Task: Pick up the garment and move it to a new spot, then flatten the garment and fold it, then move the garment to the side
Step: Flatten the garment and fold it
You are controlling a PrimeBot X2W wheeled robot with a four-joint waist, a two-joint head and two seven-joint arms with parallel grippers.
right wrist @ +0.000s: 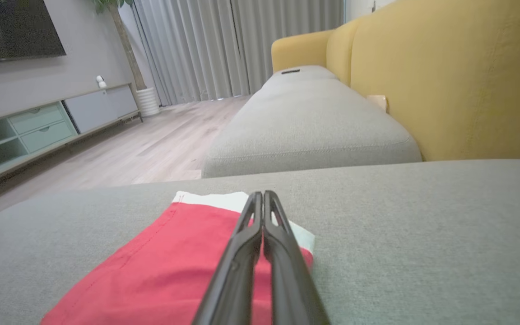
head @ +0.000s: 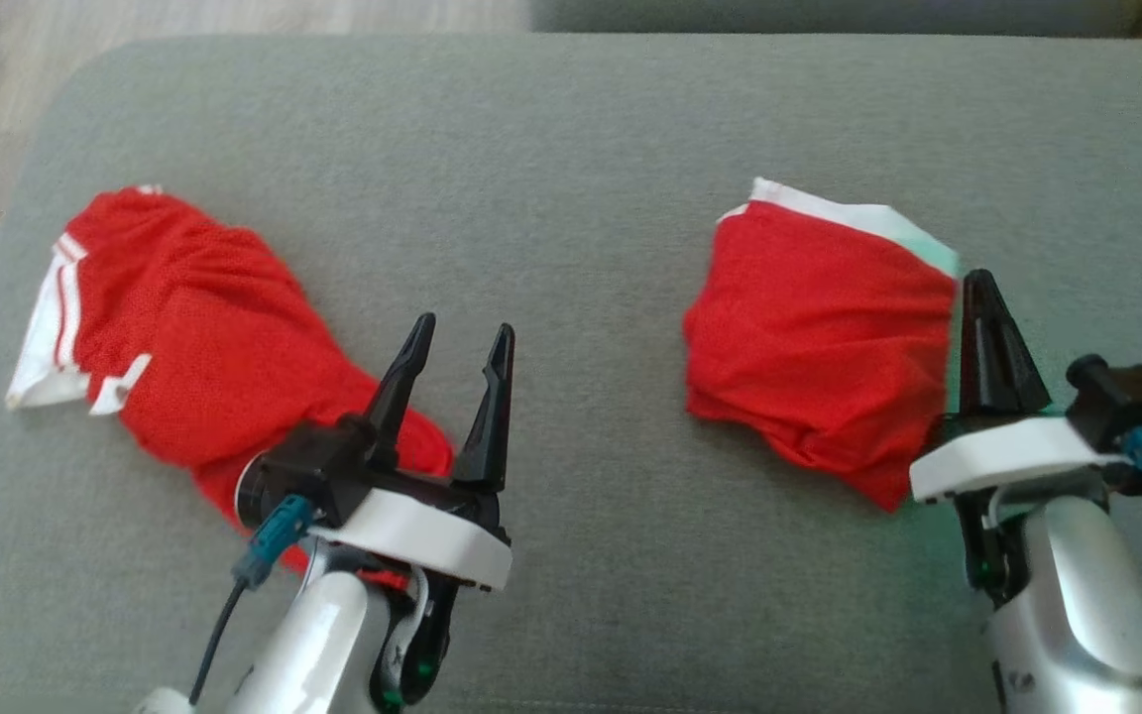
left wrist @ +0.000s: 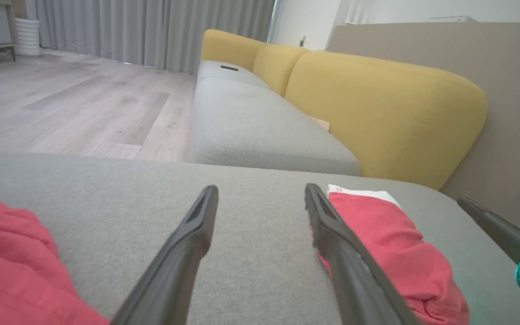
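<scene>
Cushion (head: 581,149) of grey woven fabric, with rounded corners, carries two red garments well apart. Beyond it a grey sofa seat (right wrist: 314,117) runs along yellow backrests (left wrist: 377,108); a small dark item (right wrist: 290,71) lies on the far end of that seat. Pale wood floor (left wrist: 84,104) extends to grey curtains (right wrist: 224,45). A low cabinet (right wrist: 52,126) stands against the wall below a dark screen (right wrist: 11,27); it has two pale green drawers, a grey door and open compartments whose contents cannot be made out. A white ribbed pot (right wrist: 148,101) beside the cabinet holds a plant trunk (right wrist: 127,49). The crumpled garment (head: 204,327), with white stripes and white trim, lies on the left part of the cushion. The folded garment (head: 819,337) lies flat on the right part, its white band at the far edge. The left gripper (head: 464,332) is over bare cushion just beside the near end of the crumpled garment, fingers apart, holding nothing. The right gripper (head: 977,283) is at the right edge of the folded garment, fingers pressed together, with no cloth visible between them.
</scene>
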